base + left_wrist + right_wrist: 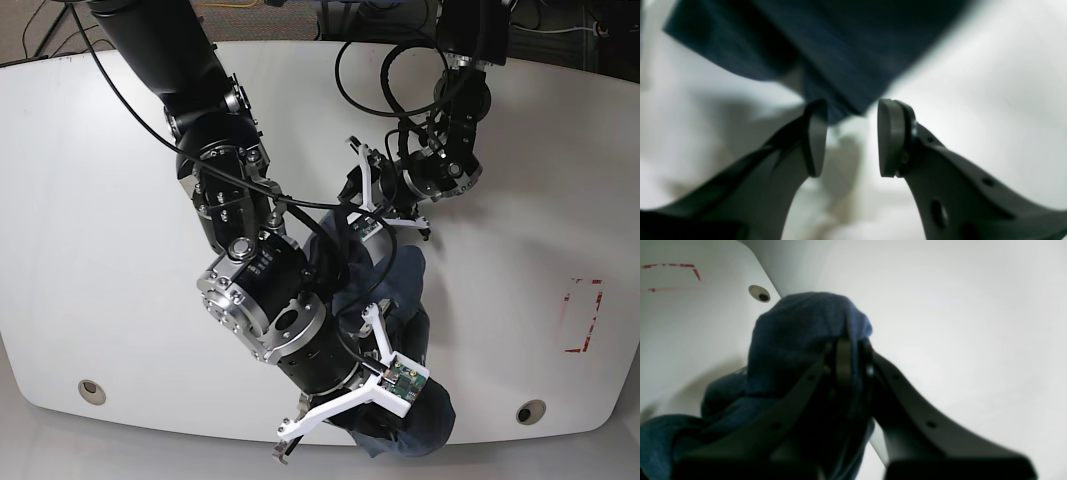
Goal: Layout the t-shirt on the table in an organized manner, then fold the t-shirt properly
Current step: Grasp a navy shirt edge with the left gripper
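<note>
I'm laying out: right gripper [853, 356] clamps the navy t-shirt [395, 300], held up lower centre above the table [110, 200]; left gripper [850, 136] gapes empty; next, catch that hanging corner.

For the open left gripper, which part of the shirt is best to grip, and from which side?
Probably the pointed corner of the shirt, hanging just beyond the left gripper. Advance straight so the open jaws straddle the thin edge. The right gripper already pinches another fold.
</note>
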Motion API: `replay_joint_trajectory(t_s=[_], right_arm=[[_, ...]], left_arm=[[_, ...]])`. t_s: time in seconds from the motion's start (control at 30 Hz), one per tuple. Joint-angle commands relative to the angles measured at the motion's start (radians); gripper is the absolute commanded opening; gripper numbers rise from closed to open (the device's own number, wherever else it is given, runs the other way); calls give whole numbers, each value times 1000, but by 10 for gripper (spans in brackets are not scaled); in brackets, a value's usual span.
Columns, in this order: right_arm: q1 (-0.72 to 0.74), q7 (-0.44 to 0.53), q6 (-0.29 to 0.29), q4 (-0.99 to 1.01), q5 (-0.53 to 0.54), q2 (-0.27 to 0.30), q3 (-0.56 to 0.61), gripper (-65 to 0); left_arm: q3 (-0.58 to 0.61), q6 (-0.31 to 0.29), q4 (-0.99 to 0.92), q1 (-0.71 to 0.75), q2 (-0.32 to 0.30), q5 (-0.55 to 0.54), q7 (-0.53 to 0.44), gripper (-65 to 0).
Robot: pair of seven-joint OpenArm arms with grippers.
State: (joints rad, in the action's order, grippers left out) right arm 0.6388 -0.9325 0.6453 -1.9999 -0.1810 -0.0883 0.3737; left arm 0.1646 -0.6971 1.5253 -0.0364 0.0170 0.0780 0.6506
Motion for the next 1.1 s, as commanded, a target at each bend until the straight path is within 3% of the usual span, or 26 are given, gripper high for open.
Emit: replay_joint_trajectory(t_s=[0.0,0.77,0.83,1.0,1.07], right_arm=[[31,28,-14,-14,-8,-8,-3,-650],[28,28,-14,-15,-10,-11,-3,-650],[28,28,-14,-17,-10,-11,-3,-650],[28,28,-14,-17,-12,-11,-3,-650],[28,28,-14,-17,-12,-11,-3,-650]], left_arm=[[0,-1,-6,-30,4,-16,-21,-414],[85,-1,-274,-187,70,-14,-24,-421],[82,-1,-294,-191,73,-14,-41,-449],[82,-1,-337,-196,74,-8,-110,-614],[82,-1,-352,-196,74,-8,-120,-639]])
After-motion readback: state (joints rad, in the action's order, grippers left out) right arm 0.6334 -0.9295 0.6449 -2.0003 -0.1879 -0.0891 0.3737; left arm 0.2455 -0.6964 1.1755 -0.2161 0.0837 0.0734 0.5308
